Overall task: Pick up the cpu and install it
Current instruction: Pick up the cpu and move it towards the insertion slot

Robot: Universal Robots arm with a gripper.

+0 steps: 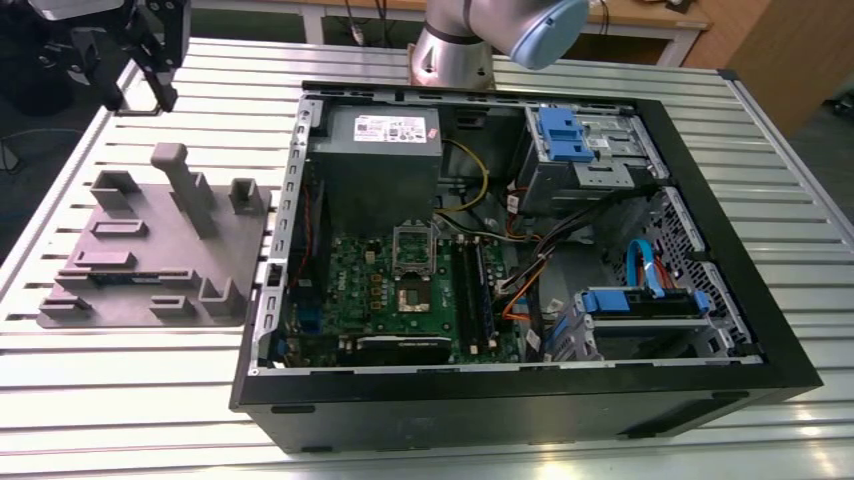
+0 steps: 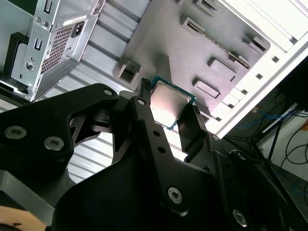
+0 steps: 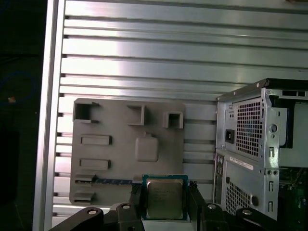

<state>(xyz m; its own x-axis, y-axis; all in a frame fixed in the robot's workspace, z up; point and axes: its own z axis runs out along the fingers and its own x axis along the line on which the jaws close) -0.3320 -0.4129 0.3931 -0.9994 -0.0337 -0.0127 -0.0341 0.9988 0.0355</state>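
Progress reads as about half in the exterior view. The black two-fingered gripper hangs over the ribbed aluminium table, up by the far end of the grey moulded holder plate. It is to the exterior view's left of the open black computer case. Inside that case lies the green motherboard with its oblong silver socket frame, well apart from the gripper. By my judgement the installing is all left to do. I count one silver arm, one case and one holder plate.

In the second wrist view the small flat square cpu with a dull silver-grey metal top sits between the two black fingers. They are clenched on its opposite edges. The chip is up off the holder plate, which lies beyond it, so the lift looks done.

In the first wrist view the single cpu is gripped with one finger on each side. It is seen against the near edge of the holder plate. The perforated silver rear of the computer case stands just beside that plate. The tally is one cpu and two fingers, and nothing else is in the grasp.
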